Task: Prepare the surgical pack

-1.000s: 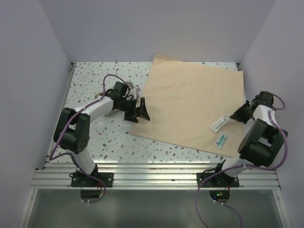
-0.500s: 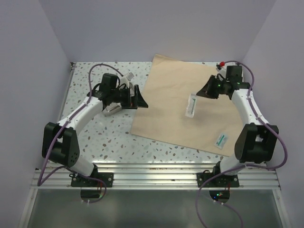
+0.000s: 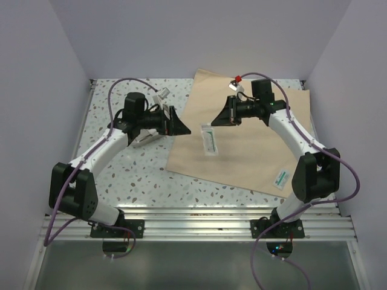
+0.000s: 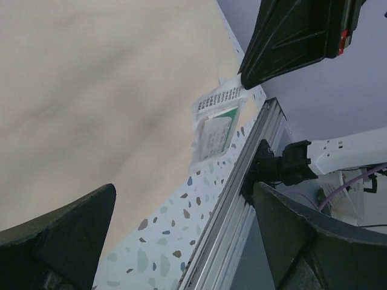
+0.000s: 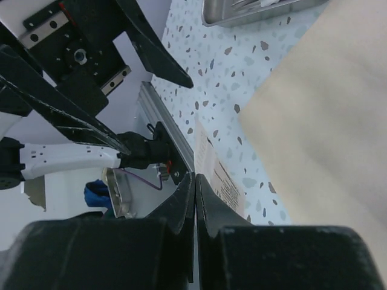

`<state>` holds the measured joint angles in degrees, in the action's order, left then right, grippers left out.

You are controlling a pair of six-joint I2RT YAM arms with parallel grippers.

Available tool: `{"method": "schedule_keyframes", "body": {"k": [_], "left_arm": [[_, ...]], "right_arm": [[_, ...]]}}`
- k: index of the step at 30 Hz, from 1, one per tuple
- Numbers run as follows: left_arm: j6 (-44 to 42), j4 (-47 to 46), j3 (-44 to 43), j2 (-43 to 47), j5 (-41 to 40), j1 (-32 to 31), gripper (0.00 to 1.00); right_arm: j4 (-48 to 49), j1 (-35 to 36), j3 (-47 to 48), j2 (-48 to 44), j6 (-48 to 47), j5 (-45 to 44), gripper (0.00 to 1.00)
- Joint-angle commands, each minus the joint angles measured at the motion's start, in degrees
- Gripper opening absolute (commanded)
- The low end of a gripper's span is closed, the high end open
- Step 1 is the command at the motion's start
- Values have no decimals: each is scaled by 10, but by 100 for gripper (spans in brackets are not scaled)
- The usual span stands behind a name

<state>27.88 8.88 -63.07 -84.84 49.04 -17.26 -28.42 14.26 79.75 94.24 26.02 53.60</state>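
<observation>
Right claw (image 3: 222, 118) clenched on a white packet (image 3: 208, 140), swung in over the wrap sheet (image 3: 248, 154).

Nearest me, the green-printed packet (image 3: 282, 178) lies untouched where it was, on the sheet's near right corner. A second ago my right claw was back at that right edge. It has since crossed the tan sheet, and the white packet now hangs from its pinched tips over the sheet's left half, not yet set down. Beyond that, my left claw (image 3: 176, 122) stands spread wide and empty at the sheet's left edge, having risen higher above the table. The metal tray (image 3: 144, 138) sits just beside it on the table (image 3: 121, 175), off the sheet. I judge the pack is only being loaded: this packet needs placing, and the tray has yet to join the sheet before any folding.
</observation>
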Motion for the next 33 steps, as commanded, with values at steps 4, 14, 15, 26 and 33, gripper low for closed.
{"method": "schedule_keyframes", "body": {"k": [4, 14, 15, 26, 33], "left_arm": [[35, -122, 44, 29, 70, 0, 100], [54, -186, 60, -10, 113, -11, 99], [61, -206, 61, -14, 120, -15, 99], [191, -417, 96, -38, 137, -51, 91], [215, -440, 109, -54, 140, -56, 57]], "right_arm": [[90, 16, -9, -4, 72, 80, 0], [164, 33, -28, -9, 143, 108, 0], [182, 34, -31, -11, 148, 110, 0], [240, 39, -48, -15, 205, 122, 0], [240, 41, -46, -15, 209, 120, 0]]}}
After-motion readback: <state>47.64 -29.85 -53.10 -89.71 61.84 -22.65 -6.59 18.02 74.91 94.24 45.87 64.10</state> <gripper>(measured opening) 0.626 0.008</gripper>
